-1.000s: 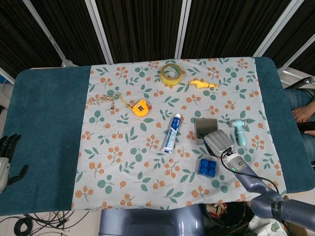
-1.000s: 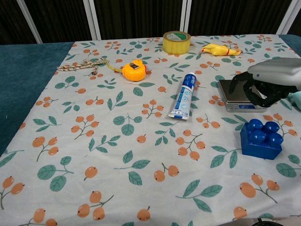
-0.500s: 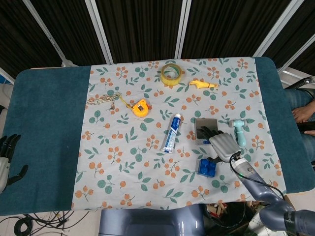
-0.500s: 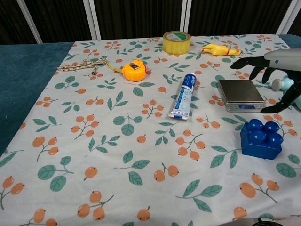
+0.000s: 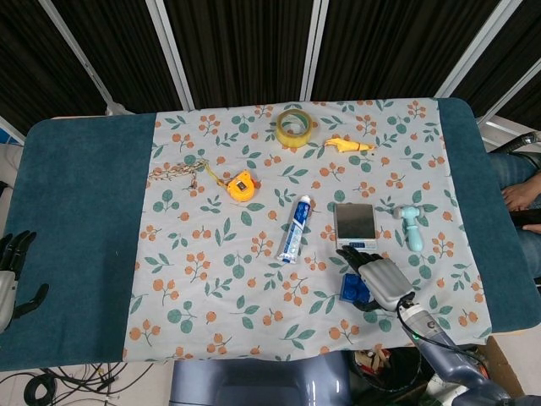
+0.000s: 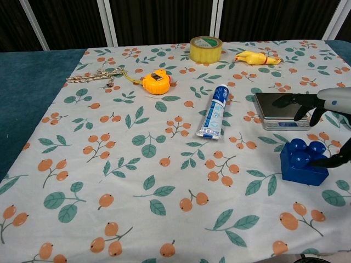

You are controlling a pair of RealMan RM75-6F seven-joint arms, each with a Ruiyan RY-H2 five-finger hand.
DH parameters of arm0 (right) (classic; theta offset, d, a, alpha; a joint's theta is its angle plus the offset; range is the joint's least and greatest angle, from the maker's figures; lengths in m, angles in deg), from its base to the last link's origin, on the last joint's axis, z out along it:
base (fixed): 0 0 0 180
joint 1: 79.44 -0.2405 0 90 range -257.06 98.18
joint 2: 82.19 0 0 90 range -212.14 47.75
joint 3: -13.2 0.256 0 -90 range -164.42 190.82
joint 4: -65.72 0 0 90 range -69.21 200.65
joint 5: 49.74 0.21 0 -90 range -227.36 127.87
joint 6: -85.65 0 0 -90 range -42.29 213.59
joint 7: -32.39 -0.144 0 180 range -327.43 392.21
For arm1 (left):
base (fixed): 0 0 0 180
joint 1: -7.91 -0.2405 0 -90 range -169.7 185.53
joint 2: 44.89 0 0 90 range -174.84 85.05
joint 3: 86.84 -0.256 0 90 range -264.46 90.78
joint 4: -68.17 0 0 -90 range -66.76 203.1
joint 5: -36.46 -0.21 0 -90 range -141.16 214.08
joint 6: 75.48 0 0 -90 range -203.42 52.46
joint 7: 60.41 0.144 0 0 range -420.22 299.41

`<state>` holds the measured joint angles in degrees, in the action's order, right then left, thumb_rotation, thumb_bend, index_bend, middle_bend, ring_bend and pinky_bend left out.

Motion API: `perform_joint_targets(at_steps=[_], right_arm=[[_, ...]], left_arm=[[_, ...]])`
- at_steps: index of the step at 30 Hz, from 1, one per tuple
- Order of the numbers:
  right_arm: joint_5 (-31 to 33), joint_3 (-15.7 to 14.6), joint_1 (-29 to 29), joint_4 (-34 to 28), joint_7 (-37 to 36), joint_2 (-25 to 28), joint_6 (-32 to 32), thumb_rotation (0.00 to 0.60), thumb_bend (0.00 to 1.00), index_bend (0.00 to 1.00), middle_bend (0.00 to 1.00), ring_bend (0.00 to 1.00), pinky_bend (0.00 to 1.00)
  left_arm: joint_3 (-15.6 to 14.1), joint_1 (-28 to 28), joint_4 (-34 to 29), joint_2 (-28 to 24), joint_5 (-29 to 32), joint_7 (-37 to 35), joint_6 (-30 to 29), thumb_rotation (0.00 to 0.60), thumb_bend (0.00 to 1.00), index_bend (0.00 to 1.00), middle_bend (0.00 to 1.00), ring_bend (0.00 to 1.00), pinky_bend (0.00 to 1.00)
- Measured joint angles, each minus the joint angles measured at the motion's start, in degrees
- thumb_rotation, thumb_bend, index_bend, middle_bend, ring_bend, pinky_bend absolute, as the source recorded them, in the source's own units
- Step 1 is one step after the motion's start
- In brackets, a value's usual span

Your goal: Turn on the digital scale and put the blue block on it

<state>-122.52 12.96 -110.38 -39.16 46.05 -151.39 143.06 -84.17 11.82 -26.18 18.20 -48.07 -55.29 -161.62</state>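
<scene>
Over the blue block, right hand with fingers spread, grasping nothing, beside the digital scale

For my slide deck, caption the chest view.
Right hand hovers open over the blue block beside the digital scale.

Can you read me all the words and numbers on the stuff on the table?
Toothpaste tube: it has printing, too blurred to read.
Scale: its front display is blue, but no digits can be made out.
Tape measure: dark label, too small to read.
Tape roll: nothing legible.
</scene>
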Motion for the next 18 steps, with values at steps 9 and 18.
perform_joint_targets(at_steps=[9, 18], right_arm=[[3.1, -0.6, 0.6, 2.3, 4.5, -4.7, 0.0, 0.6, 0.11, 0.01, 0.07, 0.19, 0.25], [6.0, -0.4, 0.6, 6.8, 7.3, -8.1, -0.4, 0.6, 0.29, 0.16, 0.28, 0.4, 0.26]], left_arm=[[0.0, -0.1, 0.0, -0.2, 0.0, -0.3, 0.0, 0.6, 0.3, 0.02, 0.07, 0.03, 0.03], [-0.1, -0.1, -0.1, -0.4, 0.1, -0.4, 0.1, 0.6, 0.3, 0.02, 0.07, 0.03, 0.03]])
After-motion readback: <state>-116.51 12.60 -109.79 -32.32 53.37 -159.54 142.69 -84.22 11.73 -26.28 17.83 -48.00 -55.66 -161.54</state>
